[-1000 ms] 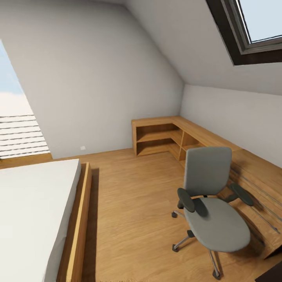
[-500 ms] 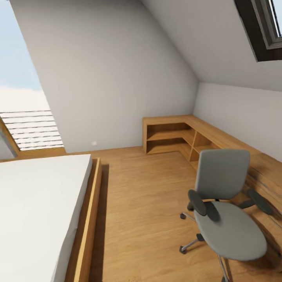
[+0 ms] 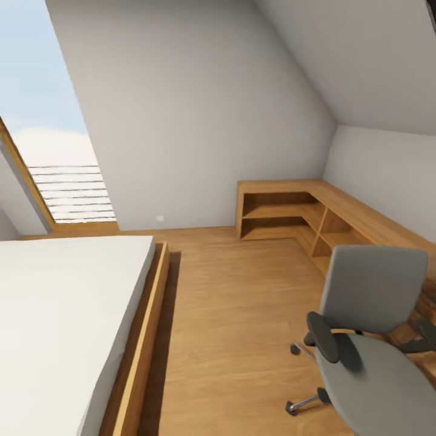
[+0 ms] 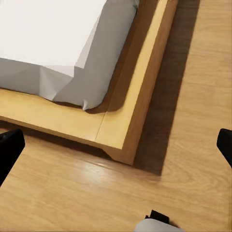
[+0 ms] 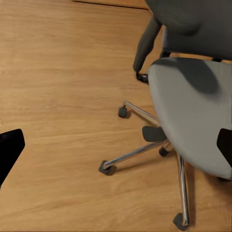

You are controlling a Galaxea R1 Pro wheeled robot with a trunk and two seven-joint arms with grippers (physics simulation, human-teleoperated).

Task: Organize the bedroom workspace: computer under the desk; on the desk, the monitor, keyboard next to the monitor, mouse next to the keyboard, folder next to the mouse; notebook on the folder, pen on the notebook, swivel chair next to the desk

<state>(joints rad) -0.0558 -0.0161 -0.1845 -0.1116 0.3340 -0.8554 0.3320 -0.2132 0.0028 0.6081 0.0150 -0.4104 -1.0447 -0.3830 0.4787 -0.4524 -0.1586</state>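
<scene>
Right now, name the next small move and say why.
Probably keep turning the base left, away from the chair. It sits cut off at the head view's lower right, and the part of its seat seen from the right wrist looks bare. Ahead lie the bed and a wooden cabinet, so the desk likely lies elsewhere.

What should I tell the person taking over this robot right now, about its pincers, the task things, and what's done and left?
Left pincer: open, holding nothing, above the wooden floor by the corner of the light wooden bed frame.
Right pincer: open, holding nothing, above the grey swivel chair with black armrests and silver star base.
The chair stands on the floor beside the light wooden corner shelf unit; its seat is bare, no folder on it.
The white mattress is at the head view's left.
Done: nothing can be confirmed from here.
Left: find the desk and check every placement, then bring the chair next to it.
</scene>
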